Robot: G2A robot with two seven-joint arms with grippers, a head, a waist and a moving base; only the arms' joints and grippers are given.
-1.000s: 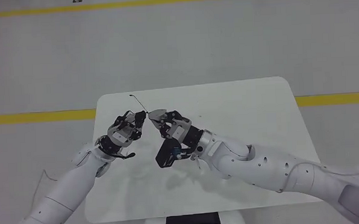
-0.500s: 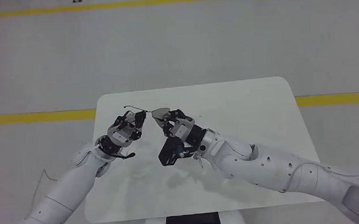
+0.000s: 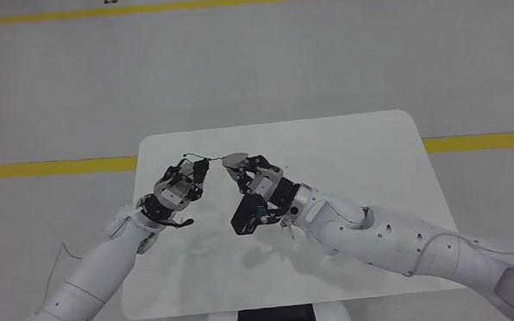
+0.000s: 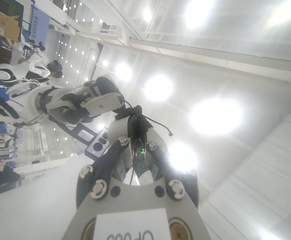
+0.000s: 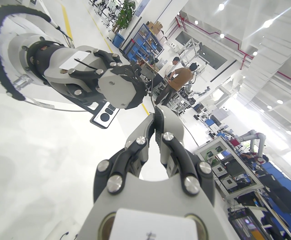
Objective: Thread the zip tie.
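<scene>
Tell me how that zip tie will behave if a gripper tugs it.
Likely floppy: the thin black zip tie curves where its free end pokes past the left gripper. Probably very light, since it sags little. Possibly slippery, being so narrow in the shut right gripper.

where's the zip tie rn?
Top view: the zip tie spans between the left pincer and right pincer, both shut on it, over the far-left part of the table.
</scene>
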